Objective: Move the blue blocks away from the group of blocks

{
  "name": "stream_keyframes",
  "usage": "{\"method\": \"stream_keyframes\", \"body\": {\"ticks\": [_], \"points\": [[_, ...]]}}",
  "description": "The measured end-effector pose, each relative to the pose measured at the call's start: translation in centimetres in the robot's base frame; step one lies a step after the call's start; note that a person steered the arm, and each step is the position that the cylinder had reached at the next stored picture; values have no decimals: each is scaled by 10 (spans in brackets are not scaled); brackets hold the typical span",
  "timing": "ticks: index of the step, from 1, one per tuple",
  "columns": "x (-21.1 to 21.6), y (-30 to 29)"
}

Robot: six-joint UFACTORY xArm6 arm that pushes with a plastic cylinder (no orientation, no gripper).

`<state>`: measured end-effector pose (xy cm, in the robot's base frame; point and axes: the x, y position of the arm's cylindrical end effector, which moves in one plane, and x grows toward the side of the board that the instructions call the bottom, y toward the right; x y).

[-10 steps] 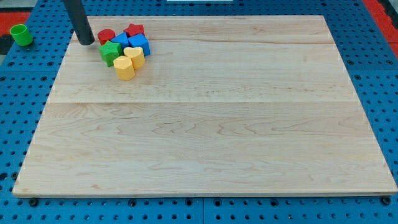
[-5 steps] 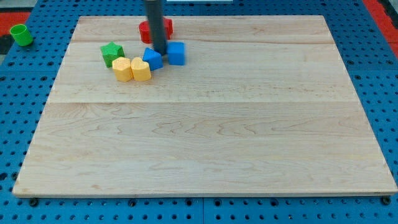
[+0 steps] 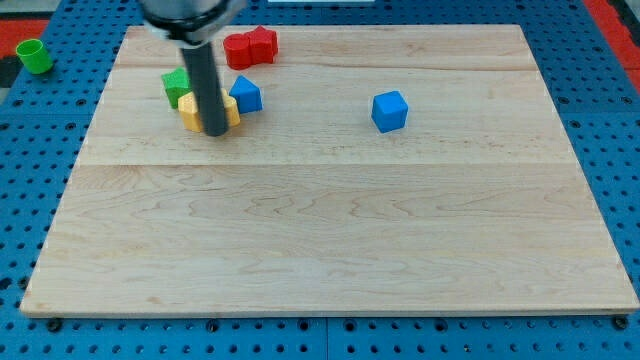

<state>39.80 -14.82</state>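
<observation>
Tip-wise, my tip (image 3: 215, 131) is planted at the lower edge of the cluster near the view's top left, right in front of the yellow blocks (image 3: 226, 112), so the rod hides most of them and I can't tell if it's actually touching them. No gripper on this rig, just the bare rod, so nothing is clamped or let go; it only shoves. One blue cube (image 3: 390, 110) sits well apart from everything, out toward the view's right, so that half of the job looks sorted. The other blue block (image 3: 245, 95) is just to the right of the rod and right up against the yellow ones, so I'd say it hasn't been separated yet. Green block (image 3: 176, 84) pokes out on the rod's left, and the two red blocks (image 3: 250, 47) sit together a bit higher up, near the board's (image 3: 330, 230) top edge. A green cup (image 3: 34, 56) sits off the board entirely, at the far left.
</observation>
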Motion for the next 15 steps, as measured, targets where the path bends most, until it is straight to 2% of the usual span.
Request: {"method": "stream_keyframes", "body": {"ticks": [1,2,3,5,7,9,11,12,14,15], "points": [[10,-63],[-17,-73],[-32,-33],[-47,-5],[-60,-18],[-67,73],[-79,64],[-91,94],[-61,179],[-61,179]]}}
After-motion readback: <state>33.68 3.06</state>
